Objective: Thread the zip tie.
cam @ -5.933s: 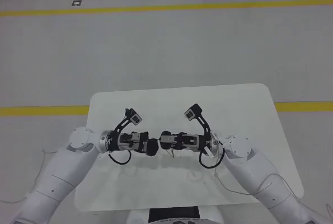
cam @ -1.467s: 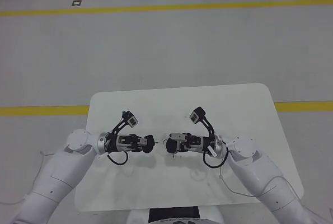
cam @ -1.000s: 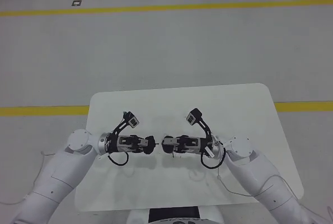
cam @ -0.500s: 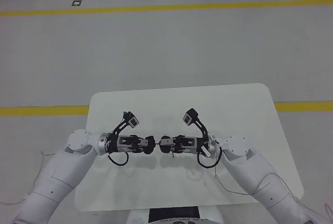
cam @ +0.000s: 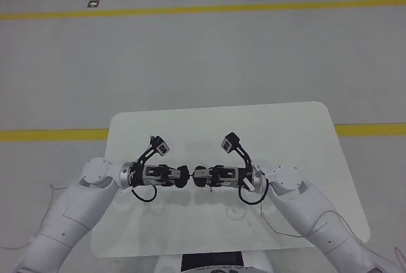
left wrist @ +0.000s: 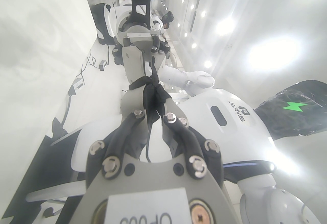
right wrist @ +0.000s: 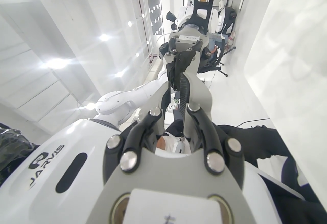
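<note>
Both arms are raised over the middle of the white surface (cam: pixel 291 136), forearms roughly in line and pointing at each other, so that the two end effectors meet tip to tip above it. The left end effector (cam: pixel 181 176) comes in from the robot's left side and the right end effector (cam: pixel 196 175) from its right, and from the top view they sit just beside one another with the zip tie (cam: pixel 189 175) as a small dark shape in the narrow space between them. In the left wrist view the left end effector's grey fingers (left wrist: pixel 132 100) are drawn together on a black, folded section of the zip tie, which bunches up just beyond their tips and reaches the other arm's fingers directly ahead. In the right wrist view the right end effector's fingers (right wrist: pixel 199 97) are pinched on the tie as well. A ridged black grip pad runs along the inner face of one finger and back toward the palm, while its forward end meets the left end effector's tips. The tie is held in the air by both arms and is not touching the surface below. Where the strap meets the tie's head is hidden in the dark bundle between the fingertips, so I cannot tell whether the strap has entered the head. Beyond the surface lies a pale floor crossed by yellow tape lines (cam: pixel 46 134).
</note>
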Action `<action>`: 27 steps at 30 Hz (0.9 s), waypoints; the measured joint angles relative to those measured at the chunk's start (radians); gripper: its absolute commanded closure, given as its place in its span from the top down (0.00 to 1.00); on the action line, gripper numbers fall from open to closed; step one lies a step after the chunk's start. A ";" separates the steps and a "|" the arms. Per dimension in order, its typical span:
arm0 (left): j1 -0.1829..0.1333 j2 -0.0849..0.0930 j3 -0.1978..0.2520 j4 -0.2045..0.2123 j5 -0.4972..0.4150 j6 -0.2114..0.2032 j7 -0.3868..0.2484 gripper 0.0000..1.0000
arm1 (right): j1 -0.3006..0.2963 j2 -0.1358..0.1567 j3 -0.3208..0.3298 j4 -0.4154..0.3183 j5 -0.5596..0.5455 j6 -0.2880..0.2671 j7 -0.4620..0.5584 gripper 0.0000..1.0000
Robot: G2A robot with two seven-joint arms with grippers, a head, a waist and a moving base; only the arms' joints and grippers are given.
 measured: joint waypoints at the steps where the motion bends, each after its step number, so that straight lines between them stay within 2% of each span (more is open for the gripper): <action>1: 0.000 0.000 0.000 0.000 0.000 0.000 0.000 0.00 | 0.000 0.000 -0.001 0.000 0.000 0.001 0.000 0.10; 7: 0.000 0.000 0.000 0.000 0.000 0.000 0.000 0.00 | 0.004 -0.002 -0.002 0.002 -0.003 0.004 0.000 0.10; 12: 0.000 0.000 0.000 0.000 0.000 0.000 0.000 0.00 | 0.007 -0.003 -0.003 0.004 -0.005 0.006 0.001 0.00; 25: 0.000 0.000 0.000 0.000 0.000 0.000 0.000 0.00 | 0.010 -0.005 -0.002 0.004 -0.018 0.011 -0.004 0.00; 26: 0.000 0.000 0.000 0.000 0.000 0.000 0.000 0.10 | 0.009 -0.005 -0.002 0.004 -0.018 0.011 -0.005 0.00; 27: 0.000 0.000 0.000 0.000 0.000 0.000 0.000 0.15 | 0.009 -0.005 -0.002 0.005 -0.019 0.010 -0.005 0.00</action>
